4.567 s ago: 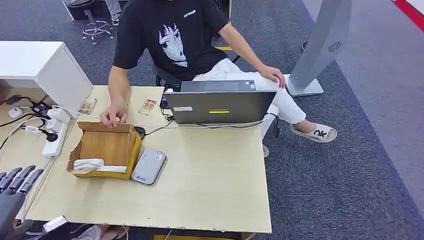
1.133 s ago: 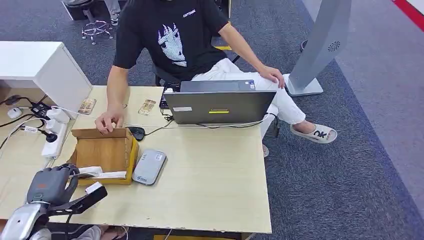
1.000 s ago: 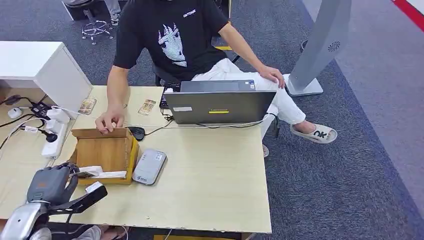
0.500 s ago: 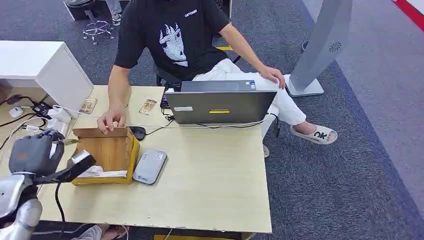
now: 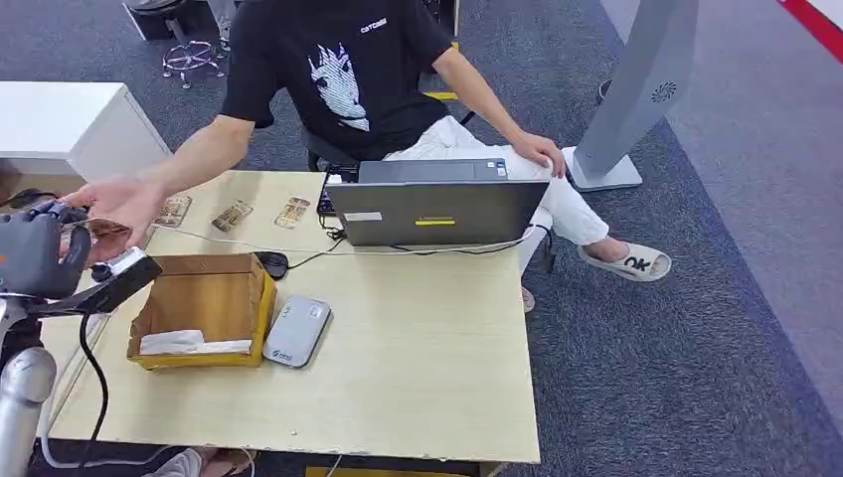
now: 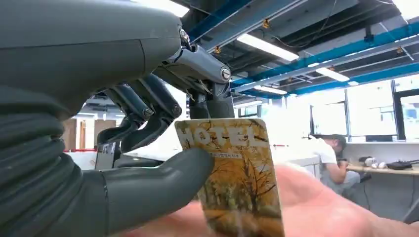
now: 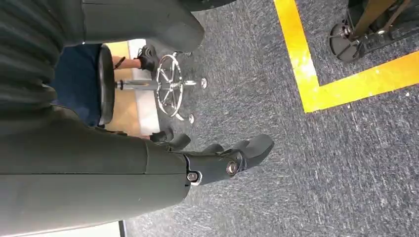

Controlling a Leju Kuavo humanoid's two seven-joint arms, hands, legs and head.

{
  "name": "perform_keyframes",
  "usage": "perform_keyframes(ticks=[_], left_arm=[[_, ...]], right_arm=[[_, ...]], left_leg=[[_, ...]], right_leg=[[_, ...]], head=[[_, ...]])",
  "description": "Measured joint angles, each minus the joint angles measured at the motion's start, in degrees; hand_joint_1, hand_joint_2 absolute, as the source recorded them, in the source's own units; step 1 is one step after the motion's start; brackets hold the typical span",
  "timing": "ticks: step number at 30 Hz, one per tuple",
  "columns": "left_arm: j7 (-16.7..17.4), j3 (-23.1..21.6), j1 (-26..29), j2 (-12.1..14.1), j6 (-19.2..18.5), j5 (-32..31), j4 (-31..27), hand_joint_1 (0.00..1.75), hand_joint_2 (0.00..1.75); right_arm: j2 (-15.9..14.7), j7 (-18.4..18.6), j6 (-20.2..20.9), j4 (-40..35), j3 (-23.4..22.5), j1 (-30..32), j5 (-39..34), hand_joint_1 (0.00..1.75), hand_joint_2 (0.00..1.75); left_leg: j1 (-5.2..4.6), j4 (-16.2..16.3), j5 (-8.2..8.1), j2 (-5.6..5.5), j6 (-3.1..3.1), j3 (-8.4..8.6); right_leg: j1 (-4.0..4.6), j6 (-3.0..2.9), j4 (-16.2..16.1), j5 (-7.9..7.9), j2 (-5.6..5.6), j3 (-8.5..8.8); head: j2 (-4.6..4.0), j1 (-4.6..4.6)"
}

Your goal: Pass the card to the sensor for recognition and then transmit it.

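- Left hand [image 5: 35,260] pinches the card [image 6: 234,180] between thumb and fingers [image 6: 148,111], raised left of the worktop [image 5: 418,368] over a person's open palm [image 5: 119,204].
- Right hand [image 7: 217,160] hangs over grey carpet [image 7: 296,173], fingers apart, holding nothing.
- Worktop carries a box [image 5: 204,308], reader [image 5: 296,330] and laptop [image 5: 437,211].

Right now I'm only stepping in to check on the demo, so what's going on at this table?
The left robot hand holds a hotel card raised above the table's left end, right over the open palm of a seated person's hand. The card reader lies beside the cardboard box on the table. The right robot hand hangs open over the carpet.
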Motion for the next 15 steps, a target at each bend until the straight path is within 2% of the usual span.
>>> perform_keyframes(ticks=[15], left_arm=[[0.0,0.0,-0.03,0.0,0.02,0.0,0.09,1.75,1.75]], right_arm=[[0.0,0.0,0.0,0.0,0.09,-0.01,0.0,0.0,1.75]], left_leg=[[0.01,0.0,0.01,0.01,-0.01,0.0]], right_leg=[[0.0,0.0,0.0,0.01,0.01,0.0]], head=[[0.0,-0.02]])
